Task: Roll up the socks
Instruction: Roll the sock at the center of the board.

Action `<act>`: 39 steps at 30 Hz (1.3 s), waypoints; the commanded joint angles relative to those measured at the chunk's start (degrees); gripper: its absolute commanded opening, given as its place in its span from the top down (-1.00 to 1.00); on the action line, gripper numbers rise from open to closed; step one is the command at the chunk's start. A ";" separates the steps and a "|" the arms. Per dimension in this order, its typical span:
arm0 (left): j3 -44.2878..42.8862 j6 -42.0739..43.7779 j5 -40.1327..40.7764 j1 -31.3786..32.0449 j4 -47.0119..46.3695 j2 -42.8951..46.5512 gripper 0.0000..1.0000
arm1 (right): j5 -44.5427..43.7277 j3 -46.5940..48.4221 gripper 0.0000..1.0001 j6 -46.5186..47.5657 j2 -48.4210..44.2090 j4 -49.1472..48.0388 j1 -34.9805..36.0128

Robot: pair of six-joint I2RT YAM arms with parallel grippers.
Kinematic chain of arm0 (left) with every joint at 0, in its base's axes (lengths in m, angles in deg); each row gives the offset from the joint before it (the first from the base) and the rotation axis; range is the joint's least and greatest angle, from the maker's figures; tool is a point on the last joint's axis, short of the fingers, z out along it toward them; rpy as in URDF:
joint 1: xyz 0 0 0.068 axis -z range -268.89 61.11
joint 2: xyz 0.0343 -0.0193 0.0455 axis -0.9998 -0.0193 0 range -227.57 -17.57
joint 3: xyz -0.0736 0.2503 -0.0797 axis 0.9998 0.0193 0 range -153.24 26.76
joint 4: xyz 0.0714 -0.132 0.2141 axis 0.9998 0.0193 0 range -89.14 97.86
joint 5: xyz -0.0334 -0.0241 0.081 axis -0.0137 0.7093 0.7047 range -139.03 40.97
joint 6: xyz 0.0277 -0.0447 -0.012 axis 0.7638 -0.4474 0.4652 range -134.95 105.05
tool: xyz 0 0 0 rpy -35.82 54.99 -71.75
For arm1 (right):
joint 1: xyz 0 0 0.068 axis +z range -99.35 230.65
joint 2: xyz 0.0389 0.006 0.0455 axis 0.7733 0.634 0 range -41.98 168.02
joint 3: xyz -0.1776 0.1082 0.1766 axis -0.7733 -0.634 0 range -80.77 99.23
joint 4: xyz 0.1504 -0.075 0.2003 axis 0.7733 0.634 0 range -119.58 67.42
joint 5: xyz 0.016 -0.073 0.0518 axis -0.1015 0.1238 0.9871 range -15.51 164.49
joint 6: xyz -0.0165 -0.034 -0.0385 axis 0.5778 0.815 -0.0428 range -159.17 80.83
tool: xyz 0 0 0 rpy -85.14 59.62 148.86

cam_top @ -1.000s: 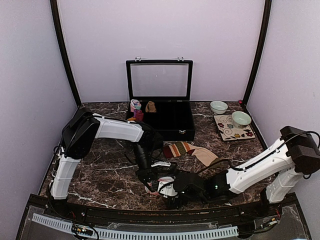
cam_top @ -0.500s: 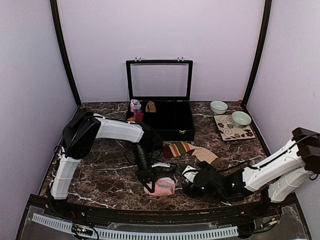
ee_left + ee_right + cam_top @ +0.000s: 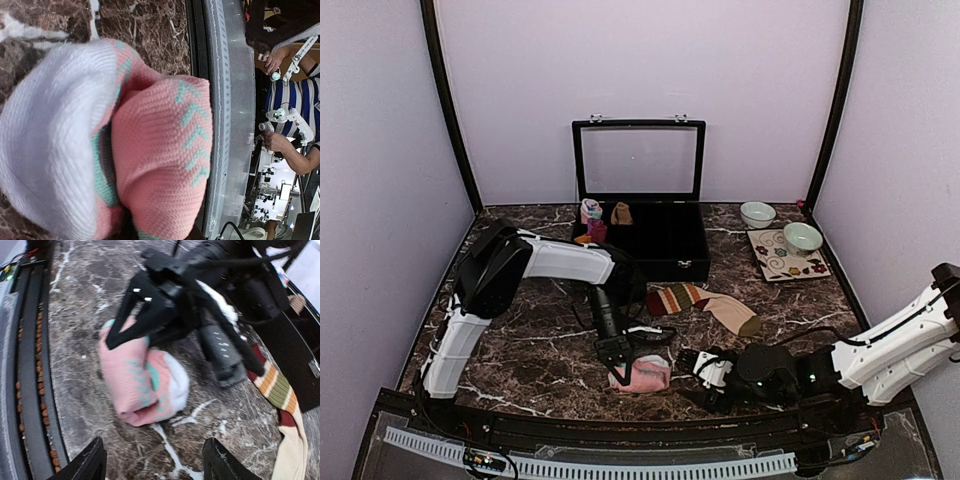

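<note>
The pink sock (image 3: pixel 644 375) with its mint pattern lies bunched into a short thick roll near the front edge, white end to the back (image 3: pixel 176 382). My left gripper (image 3: pixel 624 364) is shut on the roll's left part, its black fingers (image 3: pixel 120 322) clamped over the pink knit. In the left wrist view the sock (image 3: pixel 160 150) fills much of the frame and hides the fingers. My right gripper (image 3: pixel 706 371) stands open just right of the roll, fingertips (image 3: pixel 87 462) wide apart, nothing between them. The striped sock (image 3: pixel 705 303) lies flat behind, unrolled.
A black case (image 3: pixel 660 245) with its glass lid up stands at the back centre. Small rolled bundles (image 3: pixel 592 218) sit at its left end. Two bowls (image 3: pixel 757 213) (image 3: pixel 803 237) and a patterned mat (image 3: pixel 790 258) are at the back right. The table's front rail (image 3: pixel 620 432) runs close to the roll.
My right gripper has drawn back to the right, off the pink roll, which now lies uncovered. My left gripper has kept its hold on the roll and barely moved.
</note>
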 commanded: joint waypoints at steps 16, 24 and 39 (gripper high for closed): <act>0.91 -3.24 16.91 -0.10 -4.50 -8.59 1.00 | 7.64 14.65 -0.13 23.67 26.05 -15.40 0.30; 1.18 -1.72 17.14 -0.29 -3.61 -8.53 1.00 | 7.56 14.31 -0.08 23.52 30.14 -18.28 -1.87; 1.60 -2.65 16.68 -0.45 -4.73 -2.85 0.40 | 9.25 10.12 0.25 14.69 36.25 -16.56 -2.11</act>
